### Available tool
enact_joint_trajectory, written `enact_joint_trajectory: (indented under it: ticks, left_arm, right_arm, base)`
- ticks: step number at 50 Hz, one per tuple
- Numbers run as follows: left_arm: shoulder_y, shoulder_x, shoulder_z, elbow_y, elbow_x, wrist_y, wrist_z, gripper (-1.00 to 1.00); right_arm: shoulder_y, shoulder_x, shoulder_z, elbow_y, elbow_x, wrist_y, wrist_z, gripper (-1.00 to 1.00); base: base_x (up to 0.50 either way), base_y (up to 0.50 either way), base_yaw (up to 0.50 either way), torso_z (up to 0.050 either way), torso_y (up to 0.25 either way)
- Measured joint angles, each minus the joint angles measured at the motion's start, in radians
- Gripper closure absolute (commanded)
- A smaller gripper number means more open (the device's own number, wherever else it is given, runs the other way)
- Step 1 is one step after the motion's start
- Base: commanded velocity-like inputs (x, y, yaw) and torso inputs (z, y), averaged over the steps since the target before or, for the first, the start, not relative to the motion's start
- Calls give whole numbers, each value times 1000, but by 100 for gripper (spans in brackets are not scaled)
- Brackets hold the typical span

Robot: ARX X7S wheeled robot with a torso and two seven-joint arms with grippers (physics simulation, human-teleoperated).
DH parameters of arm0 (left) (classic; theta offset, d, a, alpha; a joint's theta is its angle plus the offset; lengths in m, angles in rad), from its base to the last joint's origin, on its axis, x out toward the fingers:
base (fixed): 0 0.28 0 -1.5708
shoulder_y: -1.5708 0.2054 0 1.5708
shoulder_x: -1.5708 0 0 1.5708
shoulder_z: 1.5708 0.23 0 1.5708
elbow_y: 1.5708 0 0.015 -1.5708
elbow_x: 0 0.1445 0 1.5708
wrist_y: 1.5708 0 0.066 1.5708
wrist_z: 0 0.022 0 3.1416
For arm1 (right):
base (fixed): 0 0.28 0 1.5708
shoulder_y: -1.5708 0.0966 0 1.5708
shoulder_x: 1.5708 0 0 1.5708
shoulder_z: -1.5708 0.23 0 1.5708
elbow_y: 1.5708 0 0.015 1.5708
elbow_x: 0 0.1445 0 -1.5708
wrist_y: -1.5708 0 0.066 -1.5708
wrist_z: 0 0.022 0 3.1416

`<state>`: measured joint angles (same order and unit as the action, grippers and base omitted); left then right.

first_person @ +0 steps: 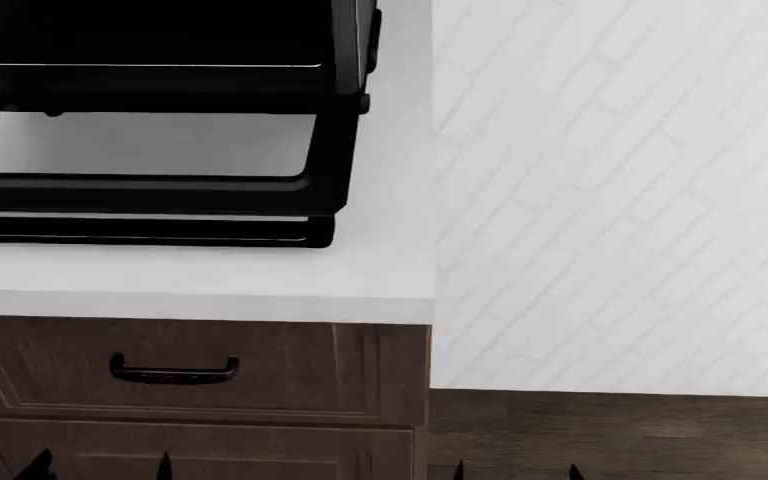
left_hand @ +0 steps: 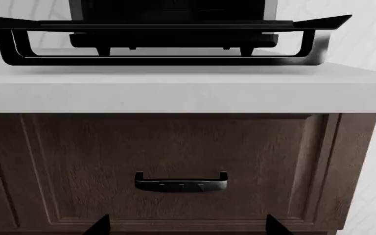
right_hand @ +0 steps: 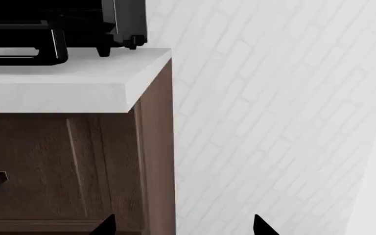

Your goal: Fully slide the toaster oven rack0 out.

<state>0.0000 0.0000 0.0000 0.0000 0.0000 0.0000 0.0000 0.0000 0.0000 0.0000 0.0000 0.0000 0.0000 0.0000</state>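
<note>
The black toaster oven (first_person: 344,40) stands on the white counter (first_person: 224,275) with its glass door (first_person: 157,145) folded down flat and its bar handle (first_person: 144,232) toward me. The rack0 (first_person: 144,65) shows as a thin light line across the dark cavity, inside the oven. In the left wrist view the oven (left_hand: 175,41) and its open door (left_hand: 162,58) sit above. My left gripper (left_hand: 186,226) is open and empty, low in front of the drawer. My right gripper (right_hand: 182,226) is open and empty, beside the cabinet's right corner. Both also show in the head view's bottom edge, left (first_person: 97,466) and right (first_person: 515,470).
A dark wood drawer front (first_person: 291,365) with a black handle (first_person: 173,370) sits under the counter; the handle also shows in the left wrist view (left_hand: 181,183). A white brick wall (first_person: 624,200) stands right of the cabinet, above a dark wood floor (first_person: 624,435).
</note>
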Motion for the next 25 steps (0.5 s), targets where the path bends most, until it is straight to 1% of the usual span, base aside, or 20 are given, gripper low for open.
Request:
enact_joint_trajectory:
  ticks: [5,10,16,25]
  left_arm:
    - [9,-5,14,15,-8,-15,-10,-100]
    - [-3,-17,19,39,-19,-42,-20,-100]
    - [-25,-33,35,140,-15,-133,-43,-100]
    - [-83,-59,62,353,-1,-314,-71,-100]
  right_arm:
    - [-12,6,-10,-13,20,-10,4,-100]
    - [-10,26,-17,-48,54,38,-11,-100]
    - [4,63,-30,-175,77,169,-16,-100]
    - [92,122,-52,-396,93,441,-15,-100]
  base:
    - [0,0,0,0,0]
    - [0,0,0,0,0]
    - [0,0,0,0,0]
    - [0,0,0,0,0]
